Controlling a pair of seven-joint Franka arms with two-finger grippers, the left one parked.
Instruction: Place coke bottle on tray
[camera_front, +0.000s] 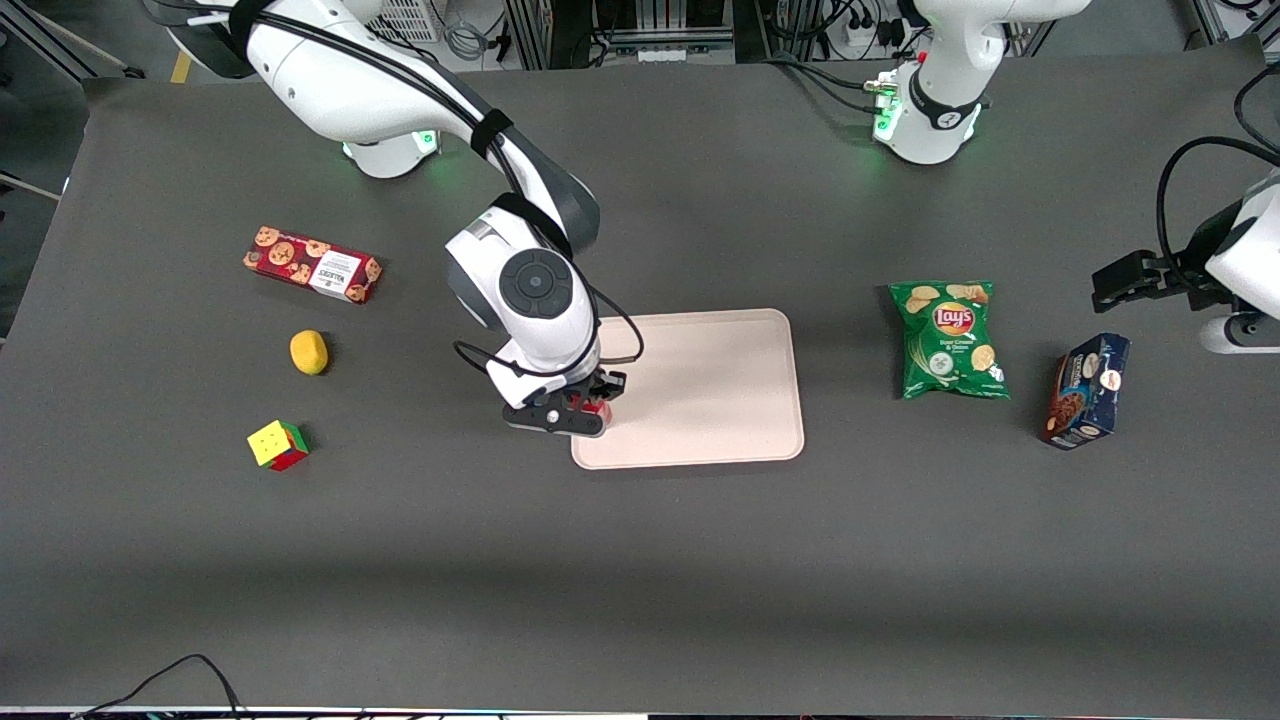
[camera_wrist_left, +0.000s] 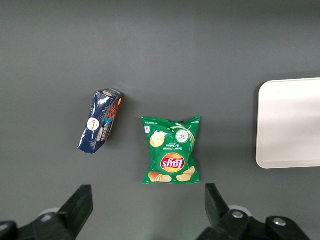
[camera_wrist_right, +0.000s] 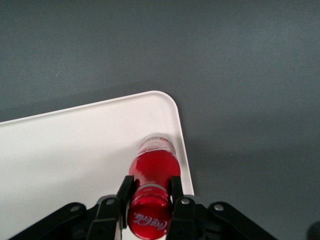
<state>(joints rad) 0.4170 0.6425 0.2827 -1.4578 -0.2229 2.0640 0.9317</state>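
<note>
While held upright in the gripper: the coke bottle (camera_wrist_right: 151, 187) stands over the tray, close to one rounded corner, at the working arm's end of the tray.
Gripper: the gripper (camera_wrist_right: 149, 200) is clenched on the bottle, one black finger (camera_wrist_right: 124, 192) pressing each side just below the red cap; in the front view the gripper (camera_front: 590, 405) sits over the tray edge nearest the working arm.
Coke bottle: small, red, with a white script label; only a sliver of red (camera_front: 599, 408) shows in the front view, under the wrist.
Contact with tray: cannot tell whether the bottle's base touches the tray surface.
Tray: the tray (camera_front: 720, 390) is large, flat, pale pinkish-beige, with rounded corners and a low rim, lying mid-table.
Toward the working arm's end: a red cookie box (camera_front: 312, 264), a yellow lemon-like object (camera_front: 308, 352) nearer the front camera than it, and a puzzle cube (camera_front: 277, 444) nearer again.
Toward the parked arm's end: a green Lay's chip bag (camera_front: 948, 340) near the tray, and a dark blue snack box (camera_front: 1087, 390) past it.
</note>
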